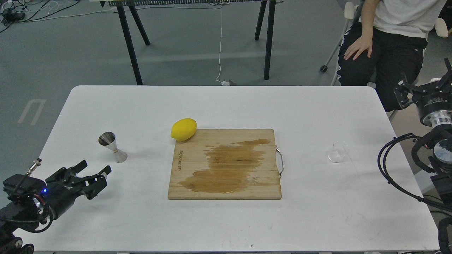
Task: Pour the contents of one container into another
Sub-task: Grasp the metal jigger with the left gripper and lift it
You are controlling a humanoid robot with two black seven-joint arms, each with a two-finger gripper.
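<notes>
A shiny steel jigger (112,147) stands upright on the left part of the white table (226,106). The small clear glass cup (337,152) sits on the right part, right of the board's metal handle. My left gripper (96,169) hovers low over the table's front left, a little below the jigger, open and holding nothing. My right gripper (423,84) is off the table's right edge, well behind and to the right of the cup; its fingers are spread open and hold nothing.
A wooden cutting board (226,164) with a dark wet stain lies in the middle. A yellow lemon (183,129) rests at its back left corner. A seated person (388,38) is behind the table's right corner. Black cables (388,169) hang at the right edge.
</notes>
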